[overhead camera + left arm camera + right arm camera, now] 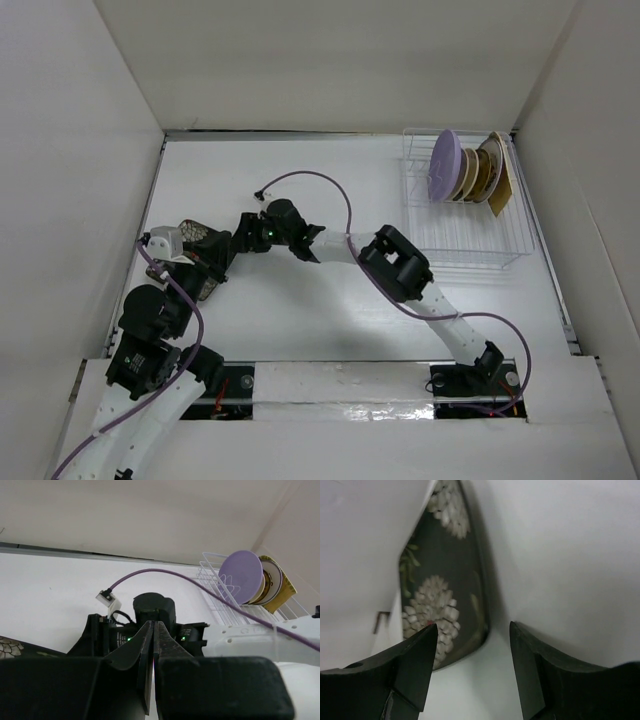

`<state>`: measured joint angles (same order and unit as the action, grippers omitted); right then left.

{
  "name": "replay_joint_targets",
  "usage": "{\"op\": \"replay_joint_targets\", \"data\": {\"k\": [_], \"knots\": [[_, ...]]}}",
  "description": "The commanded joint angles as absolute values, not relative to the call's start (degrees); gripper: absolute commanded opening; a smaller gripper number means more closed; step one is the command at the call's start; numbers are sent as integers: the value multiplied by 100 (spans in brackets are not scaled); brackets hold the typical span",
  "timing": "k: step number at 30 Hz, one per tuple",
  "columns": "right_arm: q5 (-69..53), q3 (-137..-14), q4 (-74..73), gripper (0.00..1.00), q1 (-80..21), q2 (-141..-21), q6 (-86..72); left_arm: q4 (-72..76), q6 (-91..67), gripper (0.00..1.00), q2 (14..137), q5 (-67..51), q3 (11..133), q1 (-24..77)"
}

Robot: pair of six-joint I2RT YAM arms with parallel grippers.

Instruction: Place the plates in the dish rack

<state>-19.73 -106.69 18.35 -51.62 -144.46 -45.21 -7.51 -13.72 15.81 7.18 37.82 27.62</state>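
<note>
The dish rack (462,215) stands at the back right. It holds the lavender plate (444,165), cream-gold plates (466,172), a dark gold plate (485,170) and the yellow square plate (501,182), all on edge. The black floral square plate (193,235) lies at the left, partly under both grippers. My right gripper (472,630) is open, its jaws just above the table beside the floral plate's (440,580) corner. In the top view the right gripper (225,243) meets the left gripper (205,270). My left gripper (153,625) is shut with nothing visible in it. The white patterned plate stands in the rack too.
A purple cable (320,185) loops from the right arm over the table. White walls close in the table on the left, back and right. The right arm's elbow (397,262) hangs over the table's middle. The rack's front slots (470,245) hold nothing.
</note>
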Motion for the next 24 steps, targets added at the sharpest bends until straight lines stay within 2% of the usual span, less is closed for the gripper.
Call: {"op": "replay_joint_targets", "data": {"k": [1,8,11,14,15,16,17,24], "knots": [[-2390,-11090,2145,65,-5282,-14809,-5000,-492,-1310,0,1652,712,3823,2733],[-2084,-11592,1714,62,-5466,-15126,-5106,-492,-1310,0,1600,642,3823,2733],[-2013,-11794,1512,53,-5467,-15275,-5194,-492,-1310,0,1530,633,3814,2733],[-1882,-11769,1521,33,-5467,-15284,-5247,-475,-1310,0,1459,598,3814,2733],[-1855,-11699,1538,19,-5467,-15258,-5247,-475,-1310,0,1442,589,3814,2733],[-1837,-11655,1590,13,-5467,-15240,-5273,-483,-1310,0,1424,563,3814,2733],[-1872,-11541,1634,1,-5467,-15162,-5273,-475,-1318,0,1389,545,3814,2733],[-1943,-10399,2837,0,-5134,-14161,-5528,-431,-1318,0,1240,360,3788,2733]]}}
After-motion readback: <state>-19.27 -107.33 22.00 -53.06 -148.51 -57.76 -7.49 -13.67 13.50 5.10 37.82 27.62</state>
